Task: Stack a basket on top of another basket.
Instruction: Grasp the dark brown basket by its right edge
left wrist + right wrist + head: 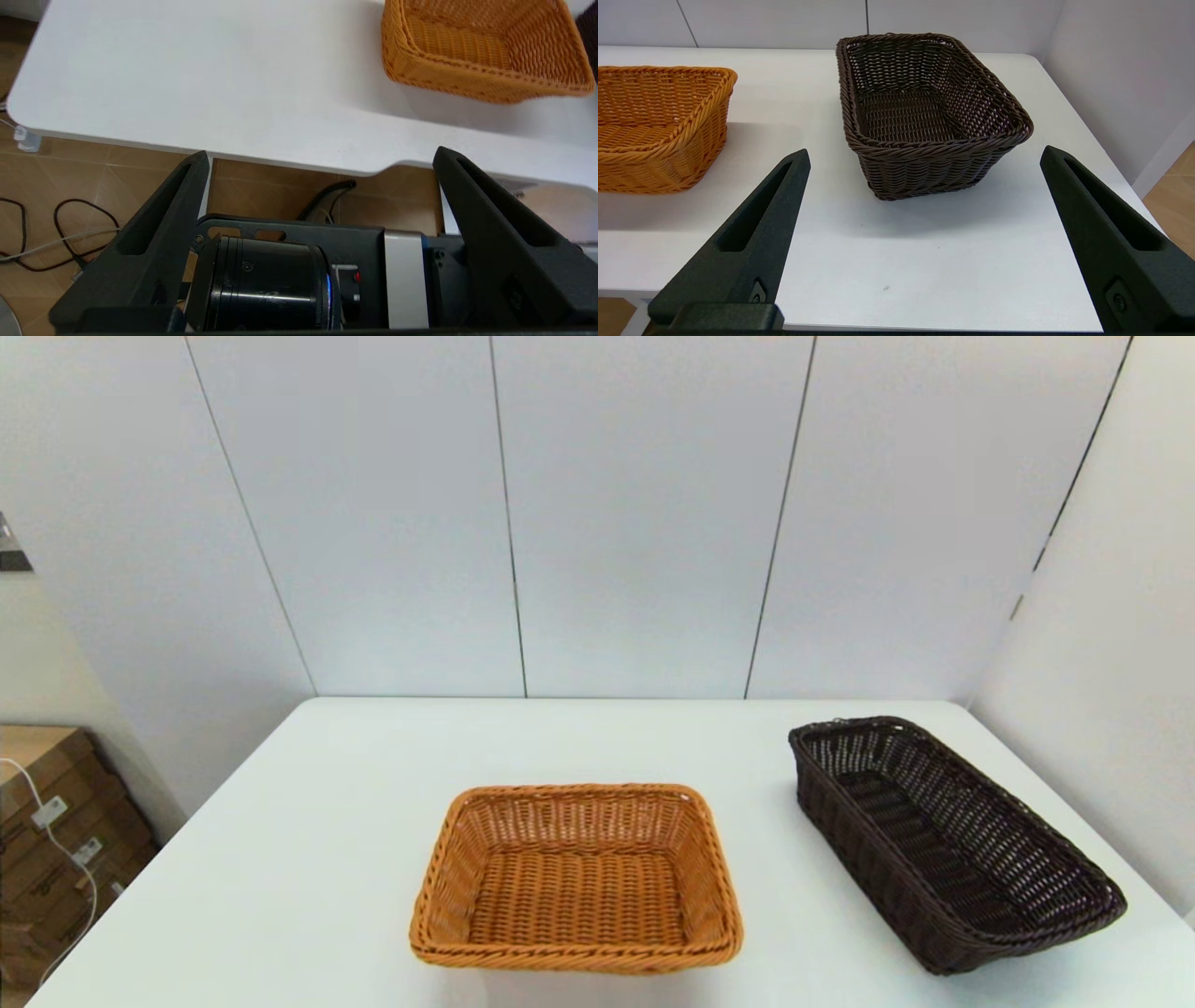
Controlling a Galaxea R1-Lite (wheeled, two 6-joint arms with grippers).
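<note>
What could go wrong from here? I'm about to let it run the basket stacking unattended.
1. The dark brown basket sits angled near the table's right edge; a clumsy nudge could push it off.
2. It lies turned differently from the orange-tan basket, so without rotation it may land skewed or perched on the rim.
3. The right claw is open but must pinch a sloped woven wall, which might slip. The left claw waits open above table height, out past the near edge.
</note>
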